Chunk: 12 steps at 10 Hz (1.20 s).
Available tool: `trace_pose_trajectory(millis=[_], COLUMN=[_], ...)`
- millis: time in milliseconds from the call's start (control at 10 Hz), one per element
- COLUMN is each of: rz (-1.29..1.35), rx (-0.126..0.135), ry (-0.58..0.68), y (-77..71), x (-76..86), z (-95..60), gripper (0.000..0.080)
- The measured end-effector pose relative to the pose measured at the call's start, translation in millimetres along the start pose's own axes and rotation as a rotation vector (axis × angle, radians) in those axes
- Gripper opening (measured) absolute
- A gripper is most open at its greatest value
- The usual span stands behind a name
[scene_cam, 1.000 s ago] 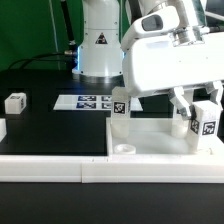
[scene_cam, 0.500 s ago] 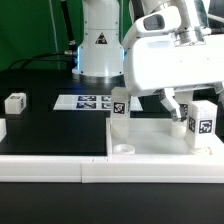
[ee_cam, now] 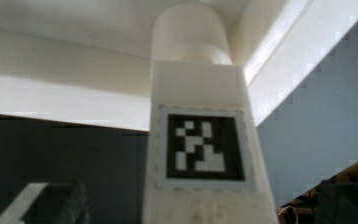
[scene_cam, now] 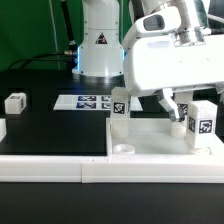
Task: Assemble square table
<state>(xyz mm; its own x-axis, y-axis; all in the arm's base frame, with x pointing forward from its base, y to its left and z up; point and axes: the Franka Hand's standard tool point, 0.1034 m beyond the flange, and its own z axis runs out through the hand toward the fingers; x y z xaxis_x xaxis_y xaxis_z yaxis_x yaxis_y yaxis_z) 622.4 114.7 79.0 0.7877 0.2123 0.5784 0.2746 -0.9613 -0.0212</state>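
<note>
Two fingers [scene_cam: 172, 104] of the claw [ee_cam: 179, 200] stand wide apart, and I see nothing clamped between them. In the wrist view a fingertip shows on either side of the tagged leg [ee_cam: 202, 120], each clear of it with a gap. From the exterior view that tagged leg [scene_cam: 205, 122] stands upright on the tabletop [scene_cam: 150, 152], at its near corner toward the exterior view's right, directly under the claw's white housing. The one finger I can make out there hangs just beside the leg, not touching. I cannot tell whether the leg's foot sits in a socket.

The tabletop lies flat at the exterior view's lower right, its raised rim close against the border wall [scene_cam: 50, 168] that runs along the front. A round socket [scene_cam: 123, 148] shows open at its other near corner. A corner leg [scene_cam: 119, 103] stands upright at the slab's far corner toward the exterior view's left, tag facing the camera.

Well apart, toward the exterior view's left, a loose leg [scene_cam: 15, 101] lies on the black table [scene_cam: 60, 130]. The marker board [scene_cam: 85, 101] lies flat between that leg and the corner leg, in front of the robot base [scene_cam: 100, 50].
</note>
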Motion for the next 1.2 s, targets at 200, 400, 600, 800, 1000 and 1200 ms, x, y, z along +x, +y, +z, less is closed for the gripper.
trace_pose_trajectory(millis=[200, 400, 600, 800, 1000, 1200], rz=[0.001, 0.004, 0.002, 0.044, 0.044, 0.050], rx=[0.001, 0.014, 0.028, 0.084, 0.107, 0.152], ry=[-0.004, -0.051, -0.104, -0.275, -0.364, -0.543], y=[-0.2, 1.0, 3.5, -9.4, -12.4, -12.4], x=[-0.1, 13.2, 16.4, 11.9, 9.3, -0.4], z=[0.1, -11.0, -11.5, -5.2, -1.2, -2.0], gripper=[0.0648, 0.0648, 0.0648, 0.0648, 0.0648, 0.0648])
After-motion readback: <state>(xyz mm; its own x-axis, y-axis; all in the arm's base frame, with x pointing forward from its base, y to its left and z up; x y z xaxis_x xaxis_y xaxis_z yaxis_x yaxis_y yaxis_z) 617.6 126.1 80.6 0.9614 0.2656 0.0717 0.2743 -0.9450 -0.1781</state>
